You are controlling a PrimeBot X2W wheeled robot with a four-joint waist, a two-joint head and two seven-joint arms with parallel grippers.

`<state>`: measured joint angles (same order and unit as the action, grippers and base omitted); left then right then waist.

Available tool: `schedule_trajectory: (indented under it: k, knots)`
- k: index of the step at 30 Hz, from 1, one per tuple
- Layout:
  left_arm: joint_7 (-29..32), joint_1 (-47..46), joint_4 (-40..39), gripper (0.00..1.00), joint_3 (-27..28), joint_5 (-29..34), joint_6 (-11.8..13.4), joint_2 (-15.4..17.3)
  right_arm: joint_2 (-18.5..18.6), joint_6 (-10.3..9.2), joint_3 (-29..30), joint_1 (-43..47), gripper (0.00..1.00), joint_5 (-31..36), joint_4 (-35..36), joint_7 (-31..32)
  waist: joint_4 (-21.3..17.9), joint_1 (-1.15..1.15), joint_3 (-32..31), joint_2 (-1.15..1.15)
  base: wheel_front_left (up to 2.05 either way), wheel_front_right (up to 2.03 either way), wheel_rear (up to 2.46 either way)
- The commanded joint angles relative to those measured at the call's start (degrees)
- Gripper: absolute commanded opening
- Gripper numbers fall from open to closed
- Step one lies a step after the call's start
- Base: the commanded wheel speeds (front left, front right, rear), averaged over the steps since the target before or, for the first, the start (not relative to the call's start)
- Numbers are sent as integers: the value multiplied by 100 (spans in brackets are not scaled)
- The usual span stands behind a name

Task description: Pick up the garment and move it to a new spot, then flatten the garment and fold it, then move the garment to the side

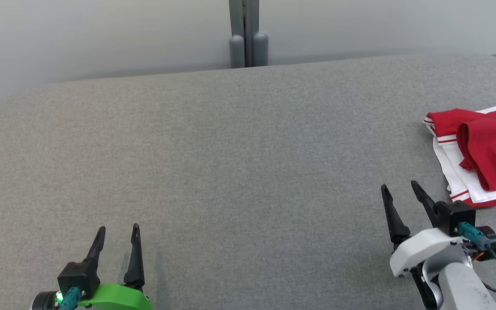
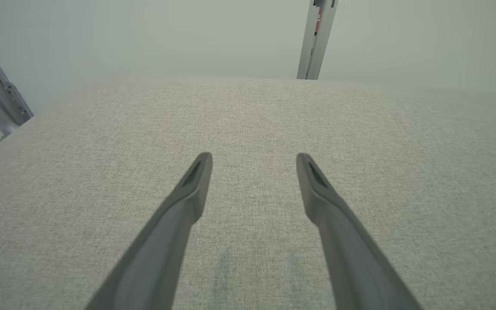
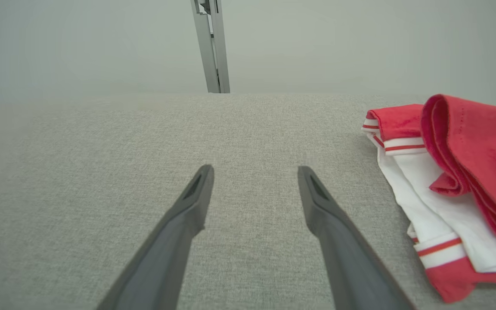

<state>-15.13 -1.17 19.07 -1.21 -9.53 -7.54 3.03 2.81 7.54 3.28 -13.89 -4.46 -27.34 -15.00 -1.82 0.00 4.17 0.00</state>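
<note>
At the right edge of the grey counter (image 1: pixel 230 150) lies the garment (image 1: pixel 489 146), red and white with thin red stripes. It is folded into a small stack, and a red layer rests on top of the white one. The right hand (image 1: pixel 399 185) is released, its two dark fingers spread apart over bare cloth near the front edge, just beside the garment but not touching it. The left hand (image 1: pixel 119 228) is also released, holding nothing, at the front left part, well apart from the garment.
</note>
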Motion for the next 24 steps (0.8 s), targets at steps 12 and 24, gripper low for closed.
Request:
schedule_trajectory:
  k: [12, 24]
  knots:
    - [4, 327, -60, 0, -64, -358, -1, -26, -32, 0, -11, 459, 0, -167, -34, 14, 141, 0, -327, 0, 0, 0, 0]
    - [311, 205, -73, 0, 46, -1517, 22, -28, -41, -1, 79, 510, 0, -1402, 48, 367, 145, 0, -336, 0, 0, 0, 0]
